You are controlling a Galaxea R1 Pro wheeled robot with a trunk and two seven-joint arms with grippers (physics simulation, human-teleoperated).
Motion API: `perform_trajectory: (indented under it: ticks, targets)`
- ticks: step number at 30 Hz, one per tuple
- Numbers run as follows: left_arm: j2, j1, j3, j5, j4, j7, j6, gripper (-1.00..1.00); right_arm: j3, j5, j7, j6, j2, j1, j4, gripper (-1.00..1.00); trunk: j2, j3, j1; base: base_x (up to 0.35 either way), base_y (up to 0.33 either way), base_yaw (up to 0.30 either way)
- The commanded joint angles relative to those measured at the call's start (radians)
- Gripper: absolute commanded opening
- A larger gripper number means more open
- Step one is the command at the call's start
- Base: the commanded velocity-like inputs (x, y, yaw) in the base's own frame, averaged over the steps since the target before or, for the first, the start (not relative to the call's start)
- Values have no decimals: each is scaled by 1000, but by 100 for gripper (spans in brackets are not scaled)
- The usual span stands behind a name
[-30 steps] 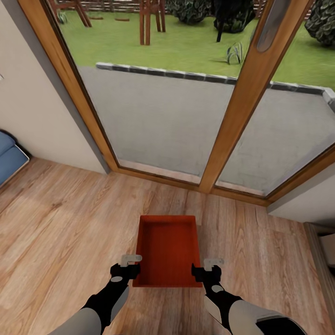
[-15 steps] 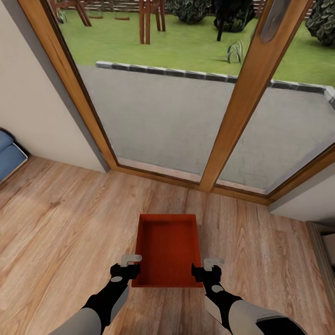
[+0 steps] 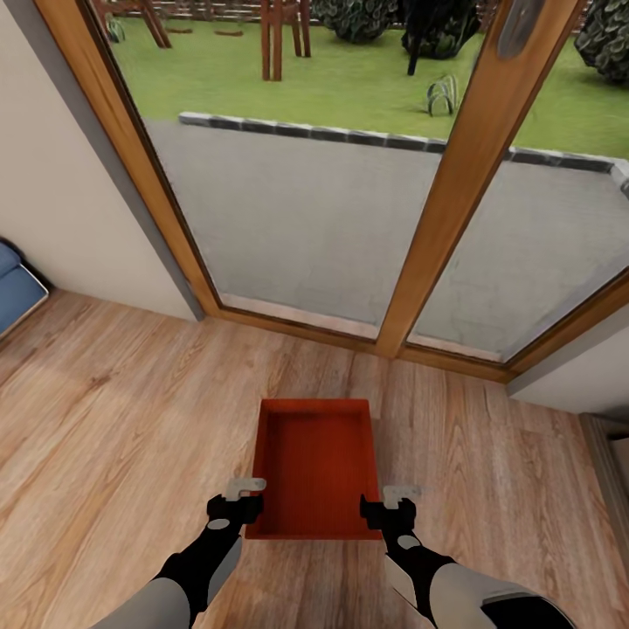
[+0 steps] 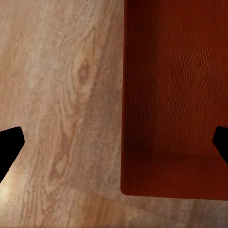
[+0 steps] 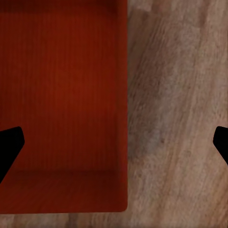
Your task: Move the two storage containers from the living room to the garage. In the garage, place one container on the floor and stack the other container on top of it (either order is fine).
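While your left gripper (image 3: 247,483) and right gripper (image 3: 401,492) hang open and empty, the storage container (image 3: 314,467) lies low-centre between them, long axis pointing up-frame, equally near both.

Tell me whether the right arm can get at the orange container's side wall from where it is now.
Probably yes. The right end effector is open and hangs beside the container, whose right wall lies between its fingers with nothing in the way.

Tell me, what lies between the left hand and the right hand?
In the head view, the near end of the storage container lies between the left hand and the right hand, resting on the wood floor.
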Motion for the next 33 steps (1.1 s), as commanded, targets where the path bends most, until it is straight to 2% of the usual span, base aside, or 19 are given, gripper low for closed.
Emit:
perform_trajectory:
  ticks: [1, 33]
  targets:
    - [1, 0, -8, 6, 0, 8, 0, 100, 7, 1, -7, -1, 0, -1, 1, 100, -8, -4, 4, 0, 0, 0]
    - [2, 0, -7, 6, 1, 8, 0, 100, 7, 1, -7, -1, 0, -1, 1, 100, -232, -104, 127, 0, 0, 0]
